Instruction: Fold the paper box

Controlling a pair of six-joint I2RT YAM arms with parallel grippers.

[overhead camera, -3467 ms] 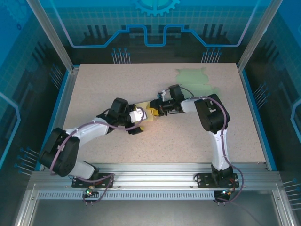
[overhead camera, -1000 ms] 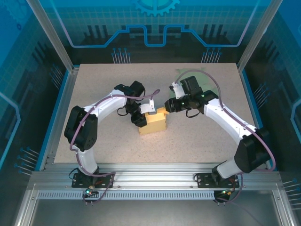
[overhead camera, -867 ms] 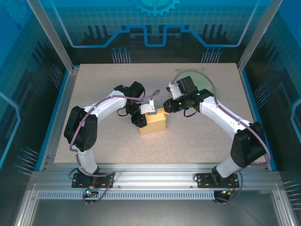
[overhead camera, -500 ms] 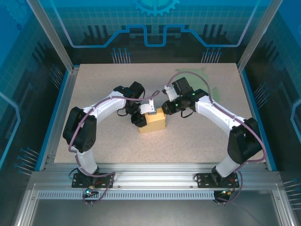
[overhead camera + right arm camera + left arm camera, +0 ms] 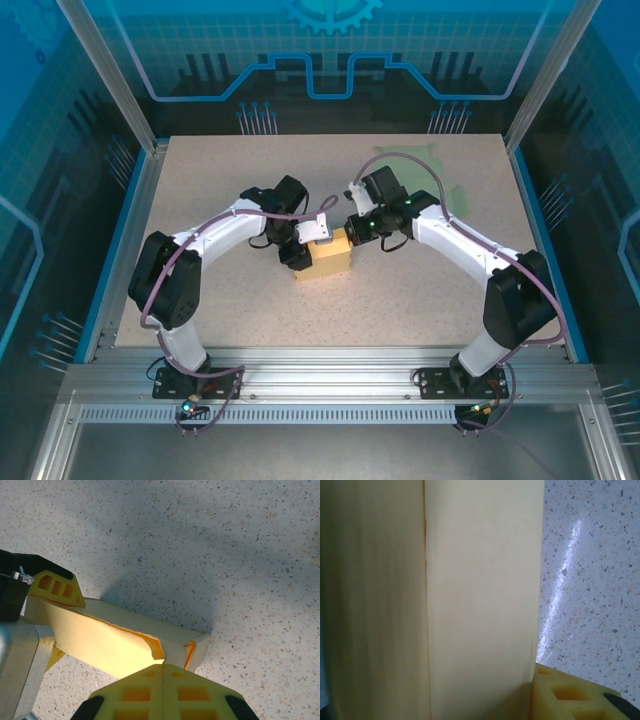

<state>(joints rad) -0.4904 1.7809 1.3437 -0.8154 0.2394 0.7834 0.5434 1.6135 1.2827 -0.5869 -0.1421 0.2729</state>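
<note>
— Box [image 5: 330, 258] position?
— Dead centre of the table [image 5: 420, 300]. It is yellow and stands as a raised block, not a flat sheet.
— And the claws?
— Left claw [image 5: 298, 252] sits at the box's 9 o'clock. Its jaws are partly apart, with a finger on each side of the box, holding it. Right claw [image 5: 163, 675] comes in from 1 o'clock, clamped tight, its tips at a curled flap [image 5: 152, 647] on the top rim. Whether paper is nipped between them I cannot tell.
— How far along?
— My guess is well on. The walls are up, but that flap looks untucked, so the top is left to close.
— Room to move?
— Plenty. There is bare table from 4 through 8 o'clock and toward 12. The table edges and cage posts [image 5: 122, 95] stand well apart from the box. The tight spot is between the two wrists, which are near each other above it.
</note>
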